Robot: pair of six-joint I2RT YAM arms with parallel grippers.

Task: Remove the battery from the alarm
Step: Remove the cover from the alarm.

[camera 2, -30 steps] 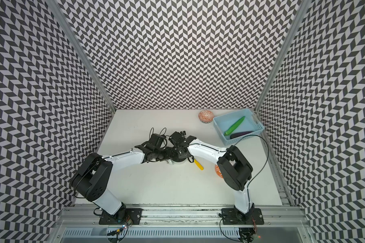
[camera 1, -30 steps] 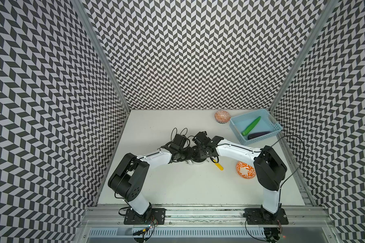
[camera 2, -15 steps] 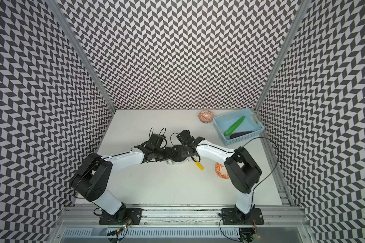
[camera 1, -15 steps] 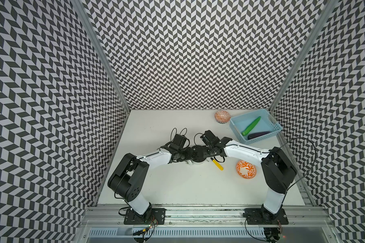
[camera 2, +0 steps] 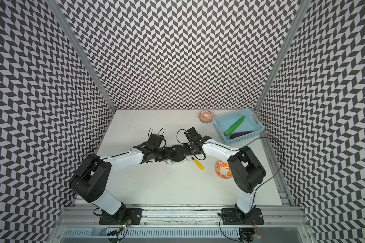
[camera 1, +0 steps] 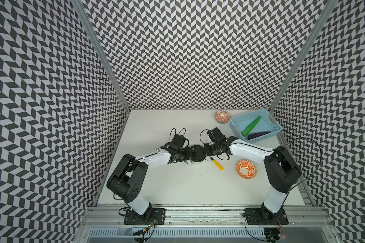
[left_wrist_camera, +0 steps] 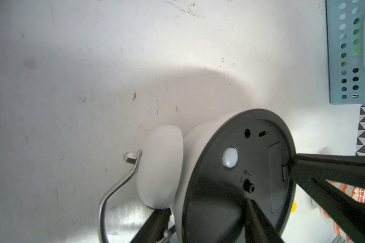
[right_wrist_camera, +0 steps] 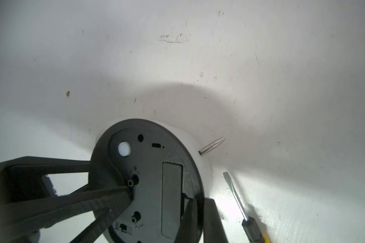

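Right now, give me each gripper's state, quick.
Left gripper: closed on the alarm clock, holding it.
Right gripper: closed, holding nothing, tip at the clock's black back.

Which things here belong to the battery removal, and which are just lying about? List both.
Job in hand:
alarm clock, black back up
battery cover on that back
left gripper, clamped on the clock
right gripper, shut, tip at the cover
the battery is not visible

Lying about:
yellow-handled screwdriver
orange bowl beside the screwdriver
orange bowl beside the basket
blue basket holding a cucumber and an eggplant
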